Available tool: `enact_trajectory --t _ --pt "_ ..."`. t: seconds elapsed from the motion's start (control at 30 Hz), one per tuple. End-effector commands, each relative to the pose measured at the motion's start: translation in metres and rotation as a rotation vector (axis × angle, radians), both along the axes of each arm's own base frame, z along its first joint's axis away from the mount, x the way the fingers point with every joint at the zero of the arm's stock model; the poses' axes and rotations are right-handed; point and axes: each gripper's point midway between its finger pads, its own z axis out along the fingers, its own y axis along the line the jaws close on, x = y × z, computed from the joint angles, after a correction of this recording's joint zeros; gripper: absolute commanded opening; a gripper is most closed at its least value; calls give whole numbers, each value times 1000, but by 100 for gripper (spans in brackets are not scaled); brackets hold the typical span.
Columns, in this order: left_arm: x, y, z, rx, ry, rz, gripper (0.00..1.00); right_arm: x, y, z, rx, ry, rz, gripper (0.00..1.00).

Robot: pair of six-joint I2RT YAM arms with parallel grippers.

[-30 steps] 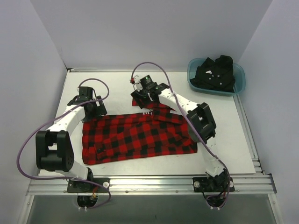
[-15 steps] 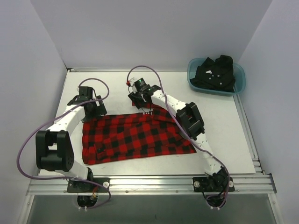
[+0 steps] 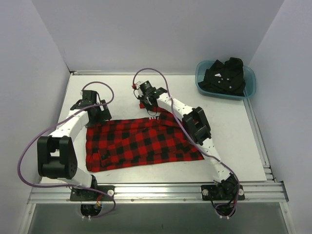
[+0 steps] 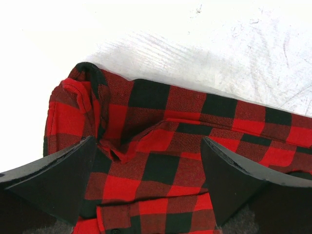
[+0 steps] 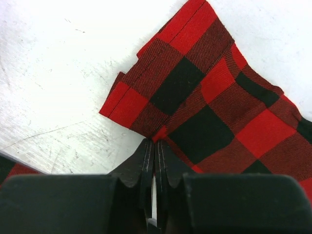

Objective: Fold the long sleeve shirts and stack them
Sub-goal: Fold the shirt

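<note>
Right wrist view gives you the news: the right gripper (image 5: 156,146) has just snapped its jaws together, where a second ago they stood partly apart. They meet right at the hem of a cuff-like flap on the red-and-black flannel (image 5: 204,102). It looks like a pinch, but you can't tell whether cloth actually sits between the pads. From above, that arm has reached further over the flannel's far edge, so I'd judge a fold is being set up, not yet made.

Your left gripper (image 4: 148,146) hasn't moved. It hangs with jaws wide over the flannel's bunched far-left corner, holding nothing.

The flannel (image 3: 146,144) lies spread across the middle of the table (image 3: 122,87).

Over at far right, the teal tub (image 3: 248,85) holds the black shirt (image 3: 225,75), crumpled and untouched. That one's waiting its turn.
</note>
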Motion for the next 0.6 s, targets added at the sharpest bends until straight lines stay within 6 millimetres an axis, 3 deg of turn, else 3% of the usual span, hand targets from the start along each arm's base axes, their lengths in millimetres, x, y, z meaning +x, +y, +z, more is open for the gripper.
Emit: enact_trajectory --t 0.0,0.07,0.1,0.17,0.2,0.27,0.3,0.33,0.47,0.5,0.53,0.57 --pt "17 1 27 6 -90 -4 97 0 -6 28 1 -21 1 0" --pt "17 2 26 5 -87 -1 97 0 -8 40 8 -38 7 0" --pt "17 2 28 4 -92 -2 98 4 -12 63 11 -83 -8 0" --pt "17 3 28 4 -93 3 98 2 -15 79 11 -107 -3 0" --pt "17 5 29 4 -97 9 98 0 -17 104 33 -141 -3 0" --pt "17 7 30 5 -98 18 98 -11 -20 116 38 -146 3 0" --pt "18 10 31 5 -105 25 98 -20 -19 142 63 -179 11 0" --pt "18 11 32 3 -108 30 97 -27 -18 151 77 -183 9 0" --pt "18 14 36 -18 -122 47 97 -83 -12 178 114 -177 68 0" --pt "18 26 39 -20 -134 83 97 -112 -7 186 123 -175 111 0" --pt "18 31 40 -21 -139 99 97 -125 -6 190 124 -179 124 0" --pt "18 34 41 -24 -143 108 97 -142 -5 208 163 -194 135 0"
